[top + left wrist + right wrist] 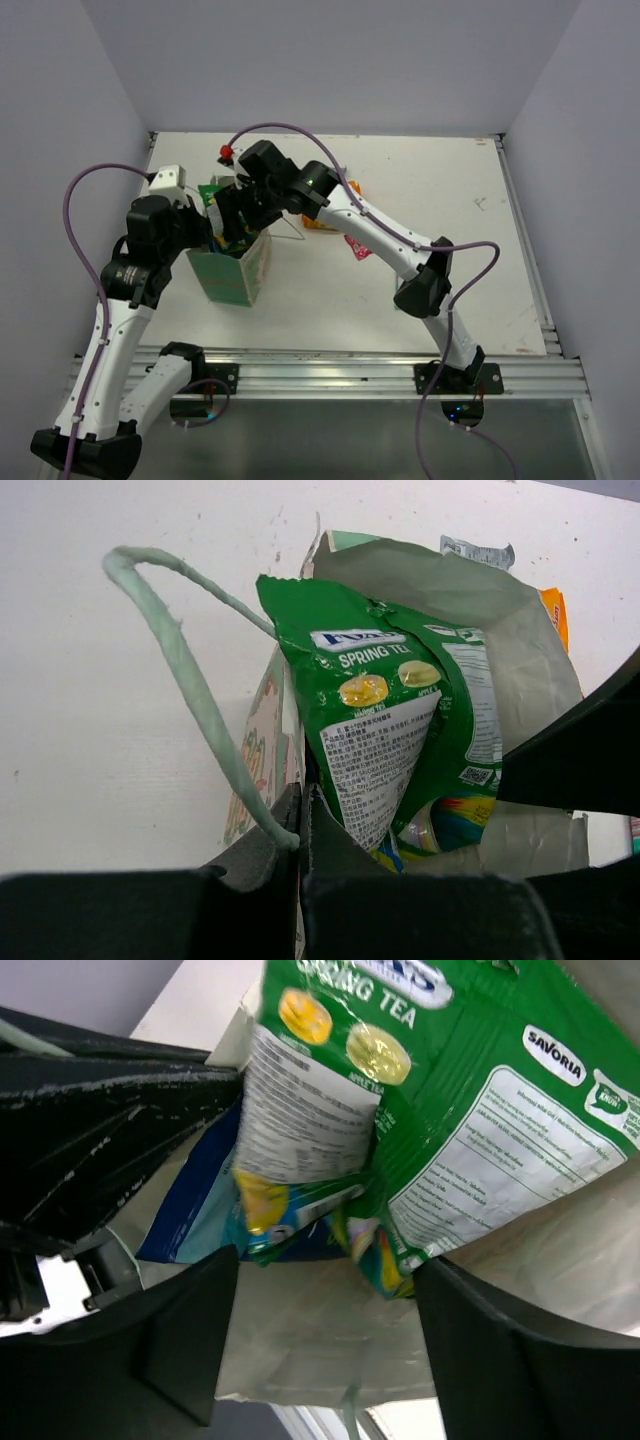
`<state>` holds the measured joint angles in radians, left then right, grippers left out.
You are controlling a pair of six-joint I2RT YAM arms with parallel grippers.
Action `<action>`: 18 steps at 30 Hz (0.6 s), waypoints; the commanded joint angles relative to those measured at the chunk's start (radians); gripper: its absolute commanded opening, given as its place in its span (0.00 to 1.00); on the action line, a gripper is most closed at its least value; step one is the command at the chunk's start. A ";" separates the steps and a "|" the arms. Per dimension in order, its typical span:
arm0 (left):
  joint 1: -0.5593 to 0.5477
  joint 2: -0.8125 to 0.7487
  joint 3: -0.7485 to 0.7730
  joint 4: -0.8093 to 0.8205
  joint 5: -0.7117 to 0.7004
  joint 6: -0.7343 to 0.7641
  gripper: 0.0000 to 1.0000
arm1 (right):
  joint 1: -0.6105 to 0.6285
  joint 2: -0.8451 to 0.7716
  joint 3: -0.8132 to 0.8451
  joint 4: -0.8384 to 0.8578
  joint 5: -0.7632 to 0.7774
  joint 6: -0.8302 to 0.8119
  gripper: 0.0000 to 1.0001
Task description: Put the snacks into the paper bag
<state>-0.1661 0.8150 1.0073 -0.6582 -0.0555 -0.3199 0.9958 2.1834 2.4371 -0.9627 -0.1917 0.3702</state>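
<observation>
The paper bag stands left of centre, mouth up. My left gripper is shut on its rim beside the pale string handle; in the left wrist view the jaws are closed with the paper between them. A green "Spring Tea" packet sticks up out of the bag over other colourful packets. My right gripper hangs over the bag mouth, open, with the green packet and a blue packet lying beyond its fingertips, untouched.
An orange packet and a pink-red packet lie on the table right of the bag, under the right arm. The green packet sticks up out of the bag. A silver packet shows past the bag's far rim.
</observation>
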 commanded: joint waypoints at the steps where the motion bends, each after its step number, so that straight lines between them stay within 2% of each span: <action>1: -0.004 -0.011 -0.001 0.023 0.023 0.008 0.00 | 0.006 -0.132 0.032 -0.007 0.080 -0.033 0.76; 6: -0.004 -0.010 -0.004 0.025 0.014 0.010 0.00 | -0.019 -0.214 0.076 -0.025 0.210 -0.053 0.80; 10: -0.004 -0.017 -0.010 0.022 -0.013 0.015 0.00 | -0.130 -0.326 -0.164 0.070 0.261 -0.036 0.84; 12: -0.004 -0.027 -0.022 0.023 -0.030 0.019 0.00 | -0.233 -0.355 -0.257 0.132 0.259 -0.025 0.84; 13: -0.004 -0.033 -0.026 0.026 -0.036 0.019 0.00 | -0.288 -0.355 -0.327 0.151 0.273 -0.031 0.84; 15: -0.004 -0.037 -0.038 0.028 -0.041 0.022 0.00 | -0.336 -0.311 -0.360 0.182 0.278 -0.048 0.84; 18: -0.004 -0.050 -0.055 0.028 -0.052 0.021 0.00 | -0.399 -0.201 -0.319 0.199 0.288 -0.068 0.84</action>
<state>-0.1661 0.7815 0.9760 -0.6430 -0.0807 -0.3180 0.6151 1.8561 2.1231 -0.8185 0.0654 0.3336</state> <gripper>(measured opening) 0.015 0.841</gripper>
